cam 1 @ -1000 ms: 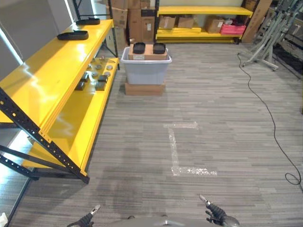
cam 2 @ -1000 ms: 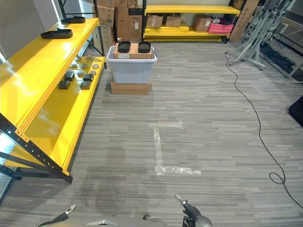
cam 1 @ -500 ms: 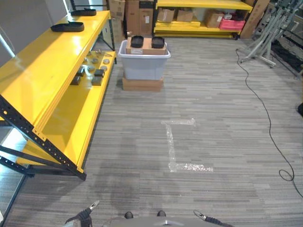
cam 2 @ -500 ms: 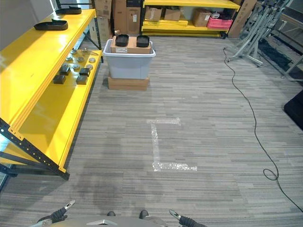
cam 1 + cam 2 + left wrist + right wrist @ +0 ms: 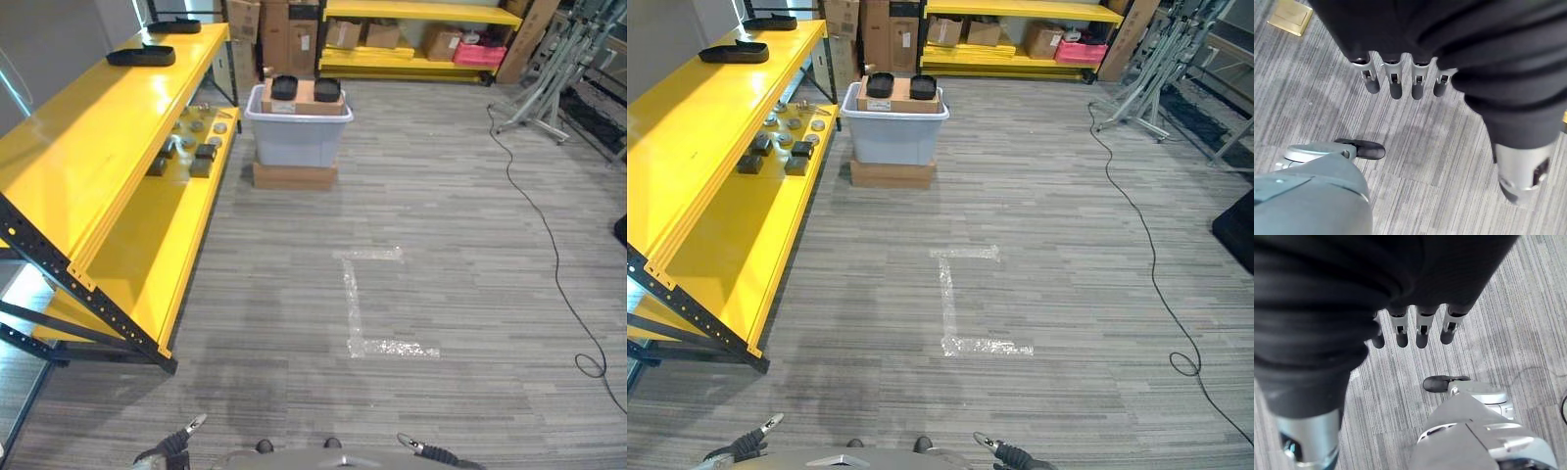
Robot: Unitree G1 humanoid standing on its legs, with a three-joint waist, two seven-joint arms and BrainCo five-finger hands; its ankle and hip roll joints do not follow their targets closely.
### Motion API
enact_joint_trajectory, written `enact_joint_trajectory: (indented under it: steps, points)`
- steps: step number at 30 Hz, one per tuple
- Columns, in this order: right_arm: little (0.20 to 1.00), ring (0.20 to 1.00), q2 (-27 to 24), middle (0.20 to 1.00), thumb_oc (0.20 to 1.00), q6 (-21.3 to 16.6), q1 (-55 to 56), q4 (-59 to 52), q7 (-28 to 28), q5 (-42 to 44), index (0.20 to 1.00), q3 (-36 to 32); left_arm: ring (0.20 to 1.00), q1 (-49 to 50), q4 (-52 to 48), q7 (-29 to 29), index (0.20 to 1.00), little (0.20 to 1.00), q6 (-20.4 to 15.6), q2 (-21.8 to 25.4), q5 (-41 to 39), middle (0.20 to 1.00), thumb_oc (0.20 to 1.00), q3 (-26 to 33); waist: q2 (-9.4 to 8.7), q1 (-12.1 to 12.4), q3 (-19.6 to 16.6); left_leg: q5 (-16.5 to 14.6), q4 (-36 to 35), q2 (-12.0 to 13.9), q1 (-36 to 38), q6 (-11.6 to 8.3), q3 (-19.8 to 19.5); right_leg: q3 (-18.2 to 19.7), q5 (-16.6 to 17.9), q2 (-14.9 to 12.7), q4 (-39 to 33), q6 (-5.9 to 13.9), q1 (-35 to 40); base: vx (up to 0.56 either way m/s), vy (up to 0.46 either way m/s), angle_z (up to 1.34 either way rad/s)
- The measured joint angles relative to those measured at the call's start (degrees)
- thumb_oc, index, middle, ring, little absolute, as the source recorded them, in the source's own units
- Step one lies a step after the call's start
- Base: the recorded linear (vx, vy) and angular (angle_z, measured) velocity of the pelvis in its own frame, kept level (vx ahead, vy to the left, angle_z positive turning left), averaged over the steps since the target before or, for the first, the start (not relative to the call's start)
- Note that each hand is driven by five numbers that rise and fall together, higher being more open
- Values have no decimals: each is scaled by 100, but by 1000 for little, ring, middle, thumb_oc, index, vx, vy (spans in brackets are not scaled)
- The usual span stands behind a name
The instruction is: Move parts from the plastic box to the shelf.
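A grey plastic box (image 5: 298,137) stands far ahead on the floor, beside the end of the long yellow shelf (image 5: 88,166) on the left. On top of the plastic box lies a cardboard box carrying two black parts (image 5: 284,87). Several small dark and silver parts (image 5: 191,147) lie on the shelf's lower level, and two black trays (image 5: 140,56) sit on its top level. My left hand (image 5: 179,444) and right hand (image 5: 423,451) hang low at the near edge of the view, far from the box. Both are open and hold nothing, with straight fingers (image 5: 1396,84) (image 5: 1421,333) over the carpet.
The plastic box rests on a flat cardboard base (image 5: 295,175). A white tape corner mark (image 5: 355,304) lies on the carpet between me and the box. A second yellow shelf (image 5: 421,39) with cartons lines the back wall. Metal stands (image 5: 554,83) are at the far right.
The whole picture has shifted, so the camera has moved. My right hand has drawn back a little, to the bottom edge of the eye views. Box and shelf are unmoved.
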Motion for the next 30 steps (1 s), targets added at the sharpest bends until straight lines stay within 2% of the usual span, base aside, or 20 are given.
enact_joint_trajectory:
  steps: [6, 9, 14, 20, 25, 28, 29, 30]
  points:
    - [1000, 1000, 11, 1000, 1000, -203, -2, -16, 0, -26, 1000, 9, 1000, -6, 1, -15, 1000, 1000, 0, -1, 1, 1000, 1000, -95, 2, -1, -14, -25, -1, 1, 42, -28, 2, 5, -7, 0, 1, -4, 41, 0, 0, 0]
    - [1000, 1000, 15, 1000, 1000, -322, -1, -4, -3, -112, 1000, 11, 1000, 6, 4, -7, 1000, 1000, -137, -5, 1, 1000, 1000, -106, 2, 6, -14, -22, -1, 0, 42, -22, 3, 5, -6, -1, 1, -4, 41, 2, 31, 0]
    - [1000, 1000, 10, 1000, 1000, -1131, -7, -296, -203, -328, 1000, 181, 1000, 4, -201, 8, 1000, 1000, -654, 0, 87, 1000, 1000, -232, -1, 1, -16, -5, -1, -8, 43, 5, 3, 5, 0, -8, 22, -1, 41, -13, 65, 0]
    - [1000, 1000, -138, 1000, 1000, -1612, -88, -684, -347, -326, 1000, 248, 1000, -20, -744, 28, 1000, 1000, -1425, 153, 283, 1000, 1000, -446, -3, 21, -13, -15, -3, -35, 37, 18, -2, 0, 11, -43, 38, 23, 40, 10, 85, 1]
    - [1000, 1000, -143, 1000, 1000, -1622, -123, -663, -390, -270, 1000, 240, 1000, -35, -631, 17, 1000, 1000, -1457, 237, 336, 1000, 1000, -444, -54, 18, 23, -65, -3, -69, 46, 61, 6, 14, 25, -75, 73, 57, 30, 33, 90, -2]
    - [1000, 1000, -129, 1000, 1000, -1591, -246, -545, -376, -201, 1000, 240, 1000, -116, -422, -37, 1000, 1000, -1384, 263, 417, 1000, 1000, -455, -68, -9, 190, -50, -2, -73, 85, 196, 9, 27, -156, -140, 683, 164, -228, 60, 130, -3]
    - [1000, 1000, -107, 1000, 1000, -1598, -218, -481, -375, -204, 1000, 245, 1000, -137, -408, -45, 1000, 1000, -1331, 283, 454, 1000, 1000, -453, -126, -22, 241, -104, -1, -135, 99, 208, 30, 48, -217, -192, 895, 198, -342, 70, 136, -15]
    - [1000, 1000, -93, 1000, 1000, -1584, -314, -410, -379, -205, 1000, 264, 1000, -180, -350, -65, 1000, 1000, -1286, 271, 455, 1000, 1000, -462, -65, -1, 325, -104, -1, -109, 114, 226, 77, 70, -231, -188, 1283, 219, -532, 94, 123, -35]
